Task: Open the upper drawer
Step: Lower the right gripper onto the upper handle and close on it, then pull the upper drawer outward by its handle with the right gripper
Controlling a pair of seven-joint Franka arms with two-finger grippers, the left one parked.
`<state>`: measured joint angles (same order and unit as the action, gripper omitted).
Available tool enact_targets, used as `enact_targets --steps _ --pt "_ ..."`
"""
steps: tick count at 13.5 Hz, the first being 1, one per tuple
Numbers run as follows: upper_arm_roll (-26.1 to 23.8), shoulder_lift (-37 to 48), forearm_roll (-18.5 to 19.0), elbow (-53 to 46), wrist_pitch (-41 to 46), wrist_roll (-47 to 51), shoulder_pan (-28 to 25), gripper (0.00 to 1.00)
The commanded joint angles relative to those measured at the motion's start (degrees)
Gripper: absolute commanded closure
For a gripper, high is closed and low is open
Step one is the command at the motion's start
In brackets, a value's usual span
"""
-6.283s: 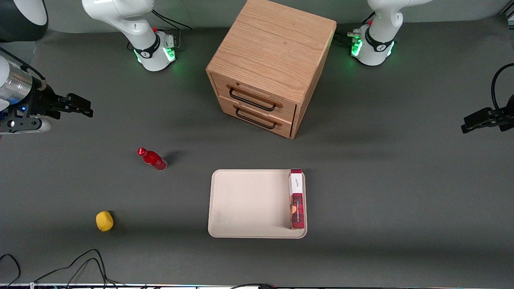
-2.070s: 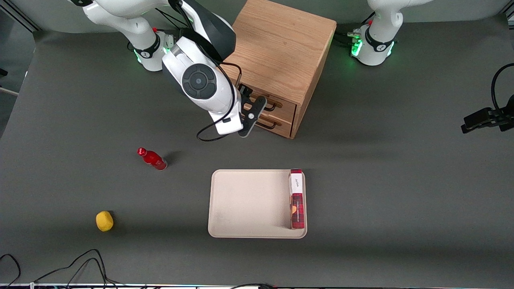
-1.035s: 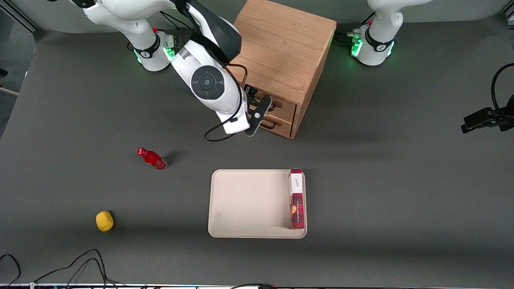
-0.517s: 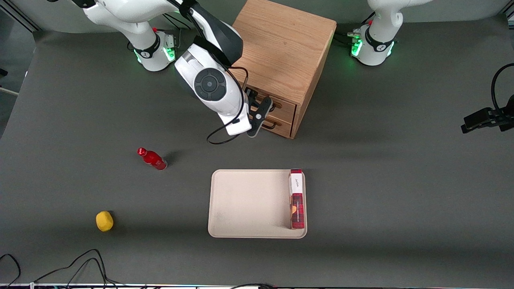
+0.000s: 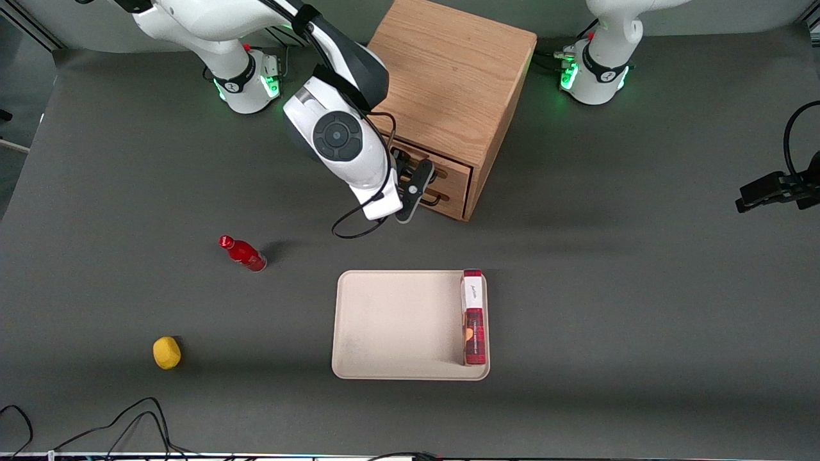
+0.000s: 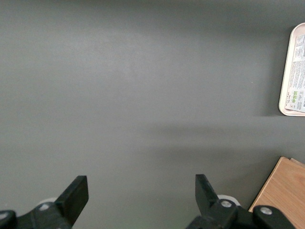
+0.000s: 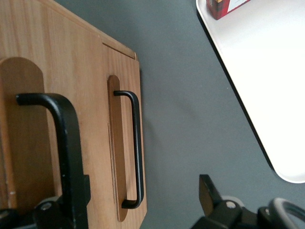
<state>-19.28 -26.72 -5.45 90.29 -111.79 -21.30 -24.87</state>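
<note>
Right arm's black two-finger hand (image 5: 410, 182) at light oak upper drawer (image 5: 448, 168), fingers spread astride its black wire bar handle (image 7: 66, 157). Drawer shut, topmost in oak cabinet (image 5: 442, 77) on desk. Best next: pinch bar squarely, pull straight outward.

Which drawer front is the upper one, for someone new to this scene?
Find the oak cabinet mid-table. Its face carries two stacked drawer fronts with black bar handles. The upper drawer sits right beneath the cabinet's top, with the gripper at its handle.
</note>
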Motion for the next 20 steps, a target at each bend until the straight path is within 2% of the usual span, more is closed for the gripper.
enact_targets --steps 1,12,20 --pt "0.3 -0.2 1.1 0.6 -1.0 -1.5 -0.1 0.00" --pt "0.5 -0.6 0.3 -3.1 -0.8 -1.7 1.9 0.00" --pt "0.9 -2.1 1.1 -5.6 -1.1 -1.6 2.2 0.00"
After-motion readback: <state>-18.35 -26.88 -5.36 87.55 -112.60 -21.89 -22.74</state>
